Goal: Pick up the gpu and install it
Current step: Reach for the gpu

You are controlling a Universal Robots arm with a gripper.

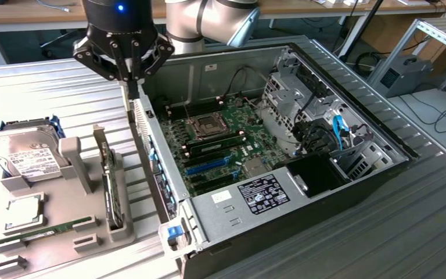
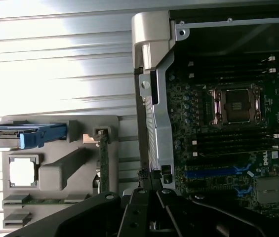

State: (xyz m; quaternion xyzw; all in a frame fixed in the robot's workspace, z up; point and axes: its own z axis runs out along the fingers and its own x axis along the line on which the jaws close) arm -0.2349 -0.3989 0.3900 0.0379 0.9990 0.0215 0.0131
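- Gripper hangs over the case, above the side wall that faces the holder, toward the tabletop's far edge.
- Fingers look pinched together to a point, nothing btwn them. Empty as far as I can see.
- In the wrist view the gripper tips sit right over that same wall of the case, w/ the motherboard on one side and the ribbed tabletop on the other.
- The gpu isn't picked: it stands on edge in a slot of the gray holder, on the side of the holder nearest the case, bracket end up.
- Wrist view has the gpu edge-on, a thin green strip in the holder, just beside the case wall but not touching it.
- Gripper is near the gpu but apart from it, no contact.
- Holder sits at the tabletop's near corner on the exterior view's left. Also in it: hard drive w/ white label, CPU, memory stick standing on its long edge.
- Case lies open in the mid tabletop, motherboard facing up, CPU socket bare, blue slots on the board unfilled.
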